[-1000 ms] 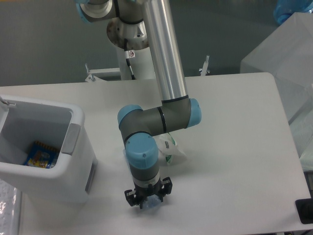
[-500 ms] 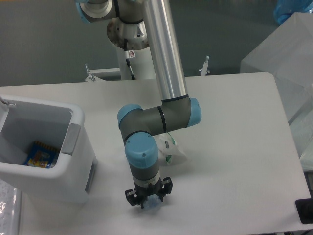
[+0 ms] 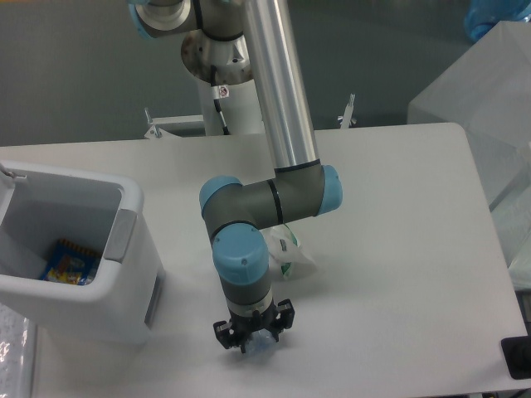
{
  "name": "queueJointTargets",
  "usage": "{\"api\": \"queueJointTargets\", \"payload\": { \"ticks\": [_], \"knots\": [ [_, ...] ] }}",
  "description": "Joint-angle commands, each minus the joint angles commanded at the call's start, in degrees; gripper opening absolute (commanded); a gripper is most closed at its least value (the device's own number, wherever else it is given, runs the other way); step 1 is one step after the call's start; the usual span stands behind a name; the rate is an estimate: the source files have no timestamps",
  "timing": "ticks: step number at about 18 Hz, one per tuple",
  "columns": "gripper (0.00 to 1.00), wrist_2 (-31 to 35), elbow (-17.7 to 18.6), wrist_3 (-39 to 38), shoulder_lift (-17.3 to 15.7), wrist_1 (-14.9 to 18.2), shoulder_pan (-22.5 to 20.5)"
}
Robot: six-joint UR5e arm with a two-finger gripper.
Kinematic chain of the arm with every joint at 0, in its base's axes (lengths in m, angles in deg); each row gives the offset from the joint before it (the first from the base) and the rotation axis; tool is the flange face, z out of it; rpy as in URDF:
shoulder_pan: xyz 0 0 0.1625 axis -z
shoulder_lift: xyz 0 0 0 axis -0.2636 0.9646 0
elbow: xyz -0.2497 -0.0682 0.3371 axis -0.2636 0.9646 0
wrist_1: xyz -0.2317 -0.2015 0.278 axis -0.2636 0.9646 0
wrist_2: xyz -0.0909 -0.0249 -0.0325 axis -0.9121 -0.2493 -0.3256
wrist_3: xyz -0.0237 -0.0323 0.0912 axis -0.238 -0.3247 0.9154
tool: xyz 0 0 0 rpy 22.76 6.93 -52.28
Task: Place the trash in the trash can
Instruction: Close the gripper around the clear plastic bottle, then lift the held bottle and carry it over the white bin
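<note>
Arm: reaches down from the top of the frame, elbow bent at centre, wrist pointing straight down at the lower middle of the table (image 3: 398, 249)
Claw: the gripper (image 3: 254, 338) sits low at bottom centre, right on the tabletop; its black fingers (image 3: 222, 333) close in around something bluish; whether they are actually clamped on it, I cannot tell
Bottle: only a pale blue sliver of the bottle (image 3: 259, 343) shows between and just below the fingers, bottom centre; the rest is hidden by the wrist
Wrapper: the wrapper (image 3: 290, 254), crumpled clear-white with green marks, lies on the table just right of the wrist, partly tucked behind the arm, at the middle of the frame
Bin: the trash can (image 3: 124, 282) stands at the left edge, open top facing up, grey handle on its right side; well apart from the claw
Inside the bin: 1 blue and yellow packet (image 3: 68, 260) lies on the bottom
</note>
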Motion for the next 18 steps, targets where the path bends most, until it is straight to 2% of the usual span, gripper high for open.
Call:
{"api": "queueJointTargets", "payload": {
  "ticks": [8, 13, 15, 18],
  "knots": [
    [0.63, 0.0, -0.44, 1.31, -0.18, 0.0, -0.18],
    [0.63, -0.53, -1.32, 2.37, -3.07, -0.09, -1.4],
    [0.63, -0.79, -3.33, 2.29, -5.35, -0.18, -2.37],
    [0.65, -2.1, -8.86, 1.93, -8.52, -0.26, -4.65]
  ]
}}
